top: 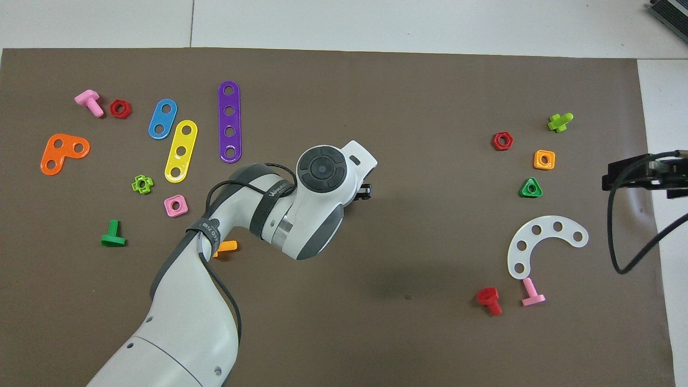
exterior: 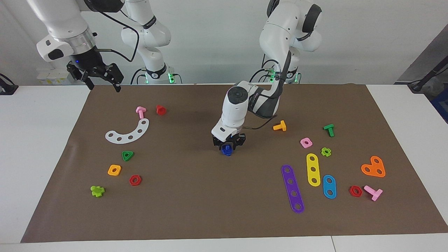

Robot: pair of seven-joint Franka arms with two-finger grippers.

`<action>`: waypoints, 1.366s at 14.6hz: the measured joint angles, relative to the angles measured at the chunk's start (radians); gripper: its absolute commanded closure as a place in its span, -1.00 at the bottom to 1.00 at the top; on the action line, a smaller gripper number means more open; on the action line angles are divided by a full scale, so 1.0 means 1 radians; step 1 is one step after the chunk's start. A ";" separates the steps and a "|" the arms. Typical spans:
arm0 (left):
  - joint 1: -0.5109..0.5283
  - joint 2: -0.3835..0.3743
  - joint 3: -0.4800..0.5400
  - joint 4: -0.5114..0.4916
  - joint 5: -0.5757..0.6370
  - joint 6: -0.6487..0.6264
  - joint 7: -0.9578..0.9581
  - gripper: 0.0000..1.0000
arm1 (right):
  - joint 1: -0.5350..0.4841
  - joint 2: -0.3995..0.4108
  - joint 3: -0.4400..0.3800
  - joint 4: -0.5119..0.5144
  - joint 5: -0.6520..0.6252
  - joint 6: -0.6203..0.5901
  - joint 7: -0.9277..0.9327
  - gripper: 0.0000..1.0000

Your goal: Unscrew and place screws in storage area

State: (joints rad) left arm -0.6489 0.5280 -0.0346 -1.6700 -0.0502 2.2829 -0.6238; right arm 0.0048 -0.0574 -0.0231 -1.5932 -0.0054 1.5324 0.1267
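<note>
While lowered over mid-bench, left end effector (exterior: 228, 145) is closing around the dark-blue screw (exterior: 226, 150), stem pointing down, on the brown mat (exterior: 196, 203). Right end effector (exterior: 101, 77) waits spread and empty above its corner, much farther off.

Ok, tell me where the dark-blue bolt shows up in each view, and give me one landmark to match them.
Facing view: the dark-blue bolt sits mid-mat, between the fingers of the left gripper.
Overhead view: not visible; the left arm's wrist covers that spot.
Shared landmark: the purple strip, which lies farther from the robots than the bolt, toward the left arm's end of the table.
</note>
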 measured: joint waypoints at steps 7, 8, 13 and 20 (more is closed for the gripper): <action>0.000 -0.001 0.000 0.001 0.000 -0.002 -0.011 0.28 | 0.000 0.000 0.000 -0.002 0.000 0.000 0.000 -1.00; 0.000 -0.001 0.000 0.001 0.000 -0.002 -0.012 0.31 | 0.000 0.000 0.000 -0.002 0.000 0.000 0.000 -1.00; 0.000 -0.001 0.001 0.016 0.000 -0.034 -0.015 0.35 | 0.000 0.000 0.000 -0.003 0.000 0.000 0.000 -1.00; 0.000 0.005 0.008 0.116 -0.002 -0.179 -0.025 0.35 | 0.000 0.000 0.000 -0.004 0.000 0.000 0.000 -1.00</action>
State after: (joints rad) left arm -0.6491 0.5334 -0.0269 -1.5541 -0.0526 2.1042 -0.6489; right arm 0.0045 -0.0575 -0.0232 -1.5968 -0.0056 1.5324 0.1267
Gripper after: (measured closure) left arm 0.520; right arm 0.000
